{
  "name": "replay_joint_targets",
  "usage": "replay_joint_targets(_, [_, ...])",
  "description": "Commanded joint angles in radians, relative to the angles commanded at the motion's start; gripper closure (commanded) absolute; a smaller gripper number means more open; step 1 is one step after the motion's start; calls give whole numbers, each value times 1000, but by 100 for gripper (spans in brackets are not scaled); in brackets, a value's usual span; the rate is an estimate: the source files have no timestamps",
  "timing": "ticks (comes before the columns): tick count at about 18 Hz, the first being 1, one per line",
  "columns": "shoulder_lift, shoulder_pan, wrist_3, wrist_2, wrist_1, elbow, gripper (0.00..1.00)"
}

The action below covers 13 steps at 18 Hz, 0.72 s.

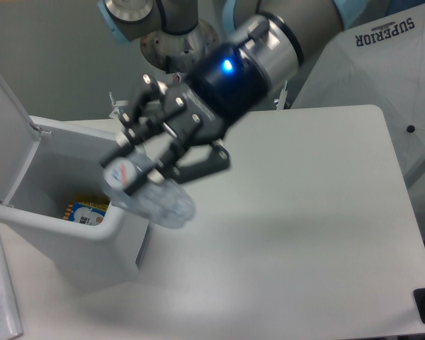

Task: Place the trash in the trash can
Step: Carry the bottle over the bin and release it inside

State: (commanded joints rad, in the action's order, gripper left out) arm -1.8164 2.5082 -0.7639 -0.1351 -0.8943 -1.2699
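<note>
- Task looked approx. halfway on the first item: the crushed bottle (pixel 150 191) was off the worktop (pixel 304 212) and held in the air, not yet dropped in.
- The hand (pixel 156 152) had its dark fingers closed round the bottle's upper part; the grip appeared firm, though motion blur hid the exact contact.
- The bottle hung right at the trash can (pixel 64 205) front rim, at about 9 o'clock of the frame centre, overlapping the can's near corner in view. Whether it was fully over the opening couldn't be told.
- The can's flip lid (pixel 3 120) stood open at 10 o'clock; a yellow-blue packet (pixel 85 210) lay inside at the bottom.
- Left to do, judging by this: carry a bit further over the opening, release, then deal w/ any other trash. No second trash item showed in view.
- Materials: bottle clear thin plastic, dented, w/ a white label end bearing red/blue marks; can white smooth plastic, boxy w/ rounded edges; worktop white, matte, flat.
</note>
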Motion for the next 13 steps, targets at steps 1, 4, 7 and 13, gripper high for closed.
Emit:
replay_joint_targets(1, [14, -14, -2, 11, 2, -23, 89])
replay_joint_targets(4, [64, -72, -11, 12, 5, -104, 88])
replay_joint_targets(7, [94, -98, -57, 11, 12, -182, 84])
replay_joint_targets(13, [105, -137, -121, 9, 32, -266, 59])
